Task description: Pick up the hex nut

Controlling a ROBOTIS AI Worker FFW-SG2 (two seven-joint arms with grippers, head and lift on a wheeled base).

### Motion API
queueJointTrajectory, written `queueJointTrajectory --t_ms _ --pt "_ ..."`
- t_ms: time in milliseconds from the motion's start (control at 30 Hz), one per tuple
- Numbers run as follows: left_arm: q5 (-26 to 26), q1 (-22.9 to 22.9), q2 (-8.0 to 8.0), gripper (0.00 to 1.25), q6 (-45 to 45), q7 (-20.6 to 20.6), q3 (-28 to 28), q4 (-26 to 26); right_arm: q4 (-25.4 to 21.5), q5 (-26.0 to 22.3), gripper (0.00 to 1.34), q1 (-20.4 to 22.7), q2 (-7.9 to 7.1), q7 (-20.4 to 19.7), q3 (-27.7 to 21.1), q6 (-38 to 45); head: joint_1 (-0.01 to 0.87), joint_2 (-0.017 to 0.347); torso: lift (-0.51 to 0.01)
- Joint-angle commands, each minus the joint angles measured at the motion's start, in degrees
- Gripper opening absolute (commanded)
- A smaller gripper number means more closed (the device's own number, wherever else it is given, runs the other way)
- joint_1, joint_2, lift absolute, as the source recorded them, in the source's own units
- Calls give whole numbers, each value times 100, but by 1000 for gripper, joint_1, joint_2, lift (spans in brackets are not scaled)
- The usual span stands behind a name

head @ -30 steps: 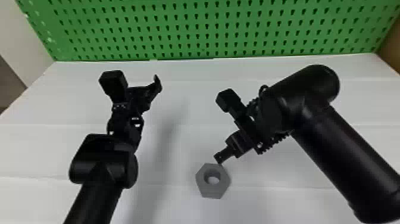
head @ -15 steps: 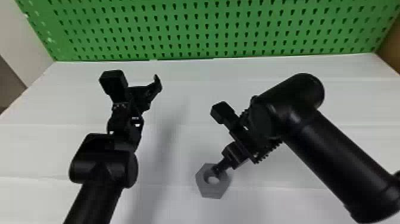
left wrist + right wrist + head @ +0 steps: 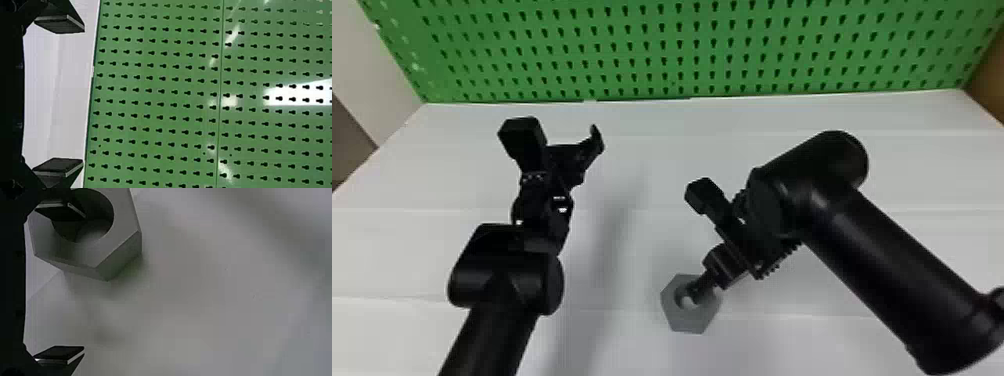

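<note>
1. My black two-fingered right gripper [image 3: 84, 282] is spread, empty.
2. The grey hexagonal nut [image 3: 684, 321] lies near, on the white tabletop [image 3: 612, 345], one finger at its hole.
3. Aligning, I judge; next, straddle its wall, then squeeze.

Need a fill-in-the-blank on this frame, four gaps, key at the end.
The tool nearer the hex nut is the robot's ____ one.
The left tool has its fingers ____.
Seen from above, the nut's outline has ____ sides.
The pegboard behind the table is coloured ____.

Missing words: right; open; six; green.
</note>
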Motion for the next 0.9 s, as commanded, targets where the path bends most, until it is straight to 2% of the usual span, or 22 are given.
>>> queueJointTrajectory --t_ms 0,67,133,200,267,300,367,567,700,867 --pt "0 -9 0 1158 -4 0 3 0 150 190 1227 9 36 231 44 -330 785 152 -79" --pt "0 -9 0 1158 -4 0 3 0 176 524 1227 27 71 548 71 -444 785 152 -79" --pt "0 0 0 1158 -4 0 3 0 220 1017 1207 35 106 1049 97 -567 785 152 -79" --pt "0 0 0 1160 -4 0 -6 0 273 1403 1100 35 133 1453 124 -655 785 152 -79" --pt "0 0 0 1158 -4 0 3 0 282 1517 888 35 150 1559 124 -655 785 152 -79" --pt "0 0 0 1158 -4 0 12 0 282 1561 718 35 150 1559 115 -655 785 152 -79" --pt "0 0 0 1158 -4 0 20 0 290 1597 554 35 159 1559 106 -655 785 152 -79" --pt "0 9 0 1158 -22 0 12 0 282 1623 531 35 168 1559 115 -655 785 152 -79" --pt "0 9 0 1158 -22 0 20 0 282 1649 463 35 177 1559 115 -655 785 152 -79" --pt "0 9 0 1158 -31 0 29 0 290 1667 462 35 177 1559 141 -655 785 152 -79"
